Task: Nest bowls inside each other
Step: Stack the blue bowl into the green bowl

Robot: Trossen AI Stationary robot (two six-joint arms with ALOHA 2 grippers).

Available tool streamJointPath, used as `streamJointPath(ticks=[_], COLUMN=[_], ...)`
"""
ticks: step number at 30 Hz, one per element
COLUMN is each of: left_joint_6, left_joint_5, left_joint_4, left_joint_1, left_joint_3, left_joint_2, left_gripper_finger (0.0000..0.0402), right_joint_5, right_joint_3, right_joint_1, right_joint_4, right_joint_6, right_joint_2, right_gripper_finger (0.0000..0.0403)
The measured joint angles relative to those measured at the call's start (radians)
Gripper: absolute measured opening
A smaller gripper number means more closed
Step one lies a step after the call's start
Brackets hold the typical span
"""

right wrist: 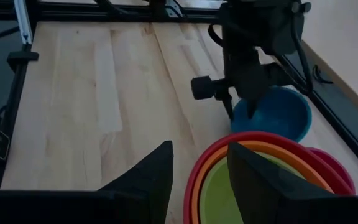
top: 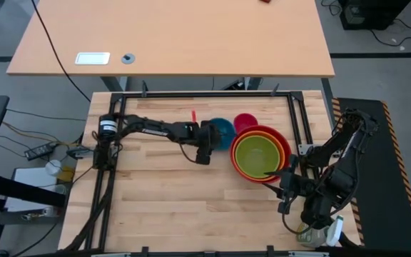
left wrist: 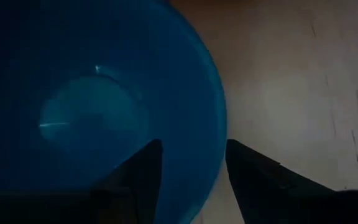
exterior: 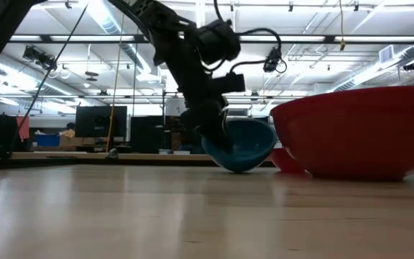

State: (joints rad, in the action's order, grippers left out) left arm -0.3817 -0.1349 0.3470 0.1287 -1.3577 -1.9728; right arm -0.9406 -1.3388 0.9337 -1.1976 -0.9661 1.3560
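Observation:
A blue bowl [top: 223, 130] sits tilted on its underside [exterior: 240, 167] on the wooden table, its opening tipped toward the table's left. My left gripper [left wrist: 194, 180] is open, with one finger on each side of the blue bowl's left rim. A pink bowl [top: 245, 121] stands just right of the blue one. A lime green bowl [top: 257, 155] sits inside an orange bowl [top: 280, 143], which sits inside a red bowl [exterior: 358, 133]. My right gripper [right wrist: 201, 152] hangs open above the table, by the red bowl's near right side, with nothing between its fingers. My left gripper has one finger [left wrist: 143, 177] inside the blue bowl and the other [left wrist: 253, 180] outside its rim [left wrist: 221, 152]. The fingers slant down from the table's left. The rim lies close to the outer finger, but I cannot tell whether either finger touches it.
A black frame rail [top: 205, 93] runs around the table's far and side edges. Bare wood [top: 170, 203] lies at the near left. A second desk [top: 177, 36] stands beyond the far edge. Cables and small devices lie on the floor at the left.

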Motion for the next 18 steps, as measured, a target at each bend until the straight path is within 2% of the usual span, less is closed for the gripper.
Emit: streamJointPath(ticks=[7, 18], left_joint_6=[0.016, 0.022], left_joint_5=[-0.002, -0.035], left_joint_4=[0.008, 0.023], left_joint_1=[0.001, 0.008], left_joint_3=[-0.005, -0.006], left_joint_2=[-0.022, 0.054], left_gripper_finger=[0.0171, 0.0156], right_joint_5=[0.000, 0.000], right_joint_3=[0.000, 0.000], right_joint_1=[-0.002, -0.002], right_joint_4=[0.000, 0.000], right_joint_6=[0.000, 0.000], right_joint_2=[0.000, 0.000], right_gripper_finger=[0.0159, 0.0160])
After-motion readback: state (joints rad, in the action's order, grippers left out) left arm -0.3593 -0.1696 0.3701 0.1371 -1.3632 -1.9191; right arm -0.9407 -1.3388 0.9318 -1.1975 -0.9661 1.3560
